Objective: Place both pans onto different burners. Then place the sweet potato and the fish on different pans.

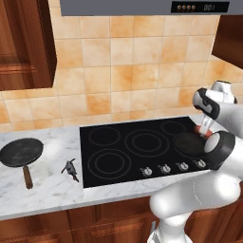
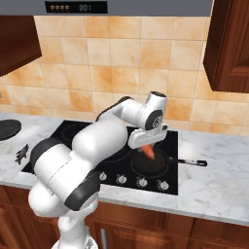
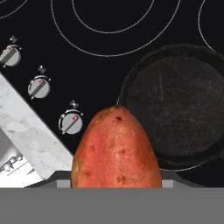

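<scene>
1. The gripper [image 2: 147, 147] hangs over the thin-handled pan [image 2: 151, 164], which sits on the cooktop [image 1: 118, 142] at the right end of the knob row [image 2: 141, 182]. Its fingers stand part-way open, clamped on the sweet potato [image 3: 116, 148].
2. In the hand view the sweet potato sits toward the pan's near rim rather than over its centre. Released from here, the judgement is that it could strike the rim and roll out onto the cooktop.
3. The wooden-handled pan [image 1: 21, 152] lies on the desk [image 1: 47, 185], left of the cooktop and off every burner, with the fish [image 1: 70, 167] between it and the cooktop. Both remain to be moved.
4. The fingertips are hidden behind the sweet potato, so the grip's depth cannot be judged.
5. The arm covers part of the cooktop in both base views, and the ring beneath the thin-handled pan is mostly hidden.
</scene>
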Available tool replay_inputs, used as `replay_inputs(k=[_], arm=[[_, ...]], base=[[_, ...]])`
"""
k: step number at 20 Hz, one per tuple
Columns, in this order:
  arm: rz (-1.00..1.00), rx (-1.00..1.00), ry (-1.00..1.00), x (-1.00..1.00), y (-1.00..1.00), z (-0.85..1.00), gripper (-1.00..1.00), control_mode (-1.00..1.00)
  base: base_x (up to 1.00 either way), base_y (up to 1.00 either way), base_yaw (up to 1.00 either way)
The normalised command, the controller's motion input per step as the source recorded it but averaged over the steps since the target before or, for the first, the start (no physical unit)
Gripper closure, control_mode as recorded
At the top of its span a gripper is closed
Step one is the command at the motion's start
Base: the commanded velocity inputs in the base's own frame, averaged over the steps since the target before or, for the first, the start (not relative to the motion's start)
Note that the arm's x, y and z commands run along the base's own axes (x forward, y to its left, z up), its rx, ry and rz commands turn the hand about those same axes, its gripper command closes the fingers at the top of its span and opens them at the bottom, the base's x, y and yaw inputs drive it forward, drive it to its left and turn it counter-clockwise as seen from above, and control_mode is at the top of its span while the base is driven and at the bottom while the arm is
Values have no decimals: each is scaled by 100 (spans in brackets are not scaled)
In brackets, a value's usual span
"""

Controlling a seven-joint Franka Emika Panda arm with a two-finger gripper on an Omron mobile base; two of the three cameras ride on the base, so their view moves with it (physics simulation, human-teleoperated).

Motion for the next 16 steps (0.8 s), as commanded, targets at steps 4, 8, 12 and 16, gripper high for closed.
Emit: replay_inputs(k=[4, 8, 12, 16], arm=[[3, 3, 0, 47, 5, -9, 100, -100], [1, 1, -1, 54, -6, -27, 100, -100], [1, 0, -4, 31, -16, -26, 100, -100], [0, 0, -1, 6, -13, -22, 100, -100]], base=[[0, 0, 0], [0, 0, 0], [0, 0, 0], [0, 0, 0]])
